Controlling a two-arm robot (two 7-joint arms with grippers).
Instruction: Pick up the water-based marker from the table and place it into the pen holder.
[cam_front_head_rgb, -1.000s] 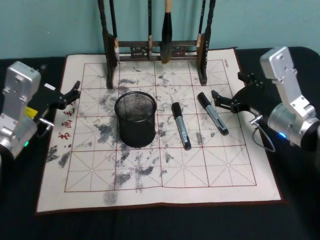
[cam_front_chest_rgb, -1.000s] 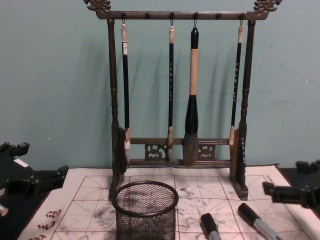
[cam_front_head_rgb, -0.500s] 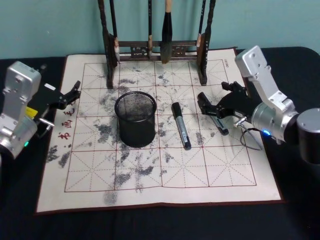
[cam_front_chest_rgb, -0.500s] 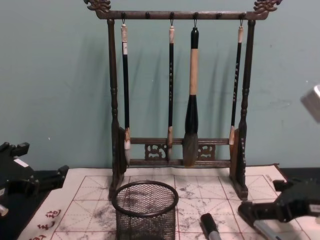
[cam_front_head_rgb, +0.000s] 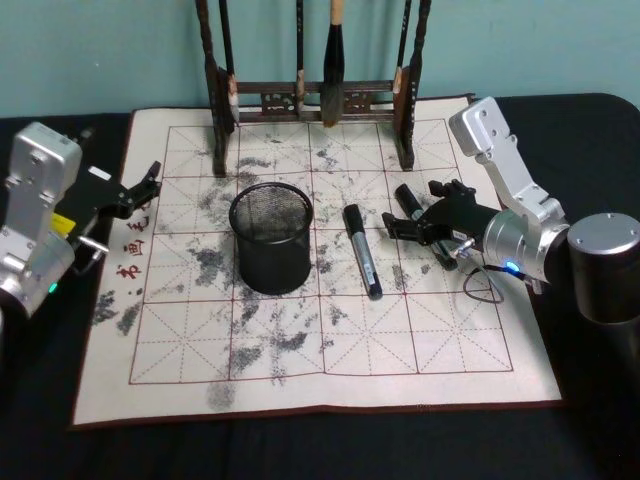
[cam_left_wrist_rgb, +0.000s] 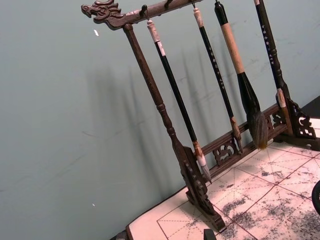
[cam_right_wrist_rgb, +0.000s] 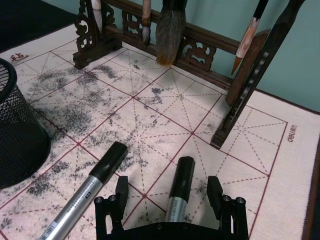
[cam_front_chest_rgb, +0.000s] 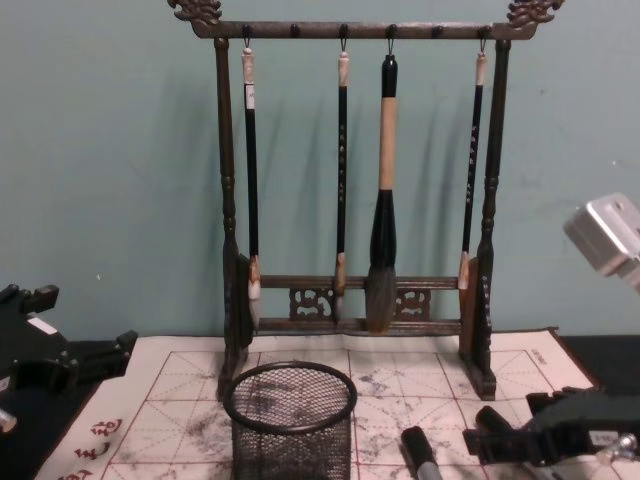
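Two water-based markers lie on the mat: one (cam_front_head_rgb: 362, 250) just right of the black mesh pen holder (cam_front_head_rgb: 271, 237), the other (cam_front_head_rgb: 407, 196) farther right. My right gripper (cam_front_head_rgb: 413, 220) is open and low over that farther marker (cam_right_wrist_rgb: 179, 189), one finger (cam_right_wrist_rgb: 120, 192) on each side of its black cap. The nearer marker (cam_right_wrist_rgb: 92, 192) lies just outside the jaws. From the chest, the right gripper (cam_front_chest_rgb: 512, 440) sits low beside a marker cap (cam_front_chest_rgb: 418, 445), right of the pen holder (cam_front_chest_rgb: 290, 415). My left gripper (cam_front_head_rgb: 140, 188) is parked open at the mat's left edge.
A tall dark wooden brush rack (cam_front_head_rgb: 312, 100) with hanging brushes stands at the back of the ink-stained grid mat (cam_front_head_rgb: 300, 360); its right post (cam_right_wrist_rgb: 250, 75) rises just beyond my right gripper. The black table (cam_front_head_rgb: 600, 400) surrounds the mat.
My right arm has swung left and down from the mat's right edge, and its open fingers now straddle the right-hand marker. The left arm, both markers and the holder have not moved.
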